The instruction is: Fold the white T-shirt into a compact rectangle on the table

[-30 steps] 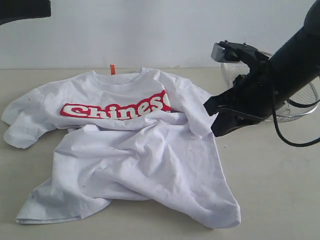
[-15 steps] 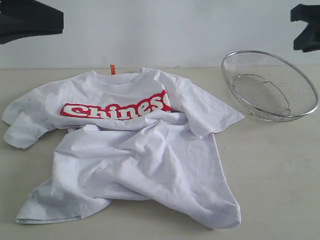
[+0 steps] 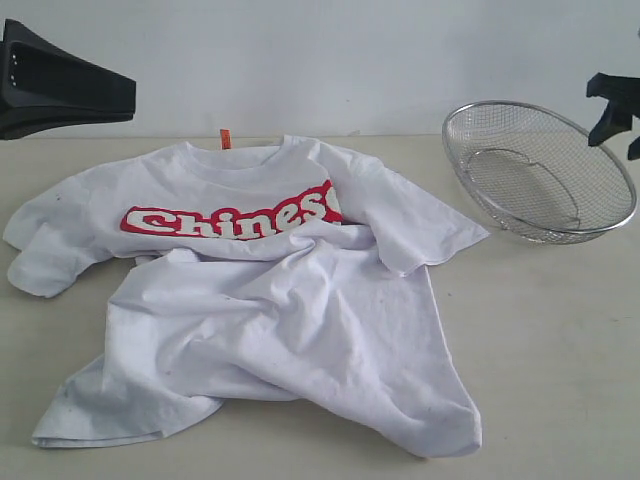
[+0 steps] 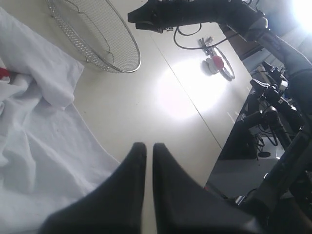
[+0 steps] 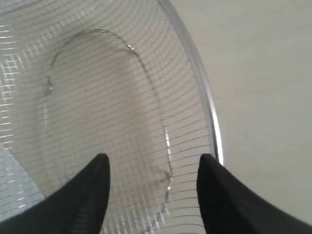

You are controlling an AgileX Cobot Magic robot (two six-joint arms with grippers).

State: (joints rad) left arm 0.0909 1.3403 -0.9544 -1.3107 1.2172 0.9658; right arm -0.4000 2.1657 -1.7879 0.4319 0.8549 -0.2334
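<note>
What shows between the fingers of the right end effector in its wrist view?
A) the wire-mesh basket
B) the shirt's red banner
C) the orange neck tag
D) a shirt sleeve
A: in the right wrist view the right end effector stands open with only the wire-mesh basket between its fingers; the white T-shirt lies apart from it on the table.

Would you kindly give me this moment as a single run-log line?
white T-shirt crumpled, unfolded on table | left hand shut, empty | right hand open, above wire basket
</note>
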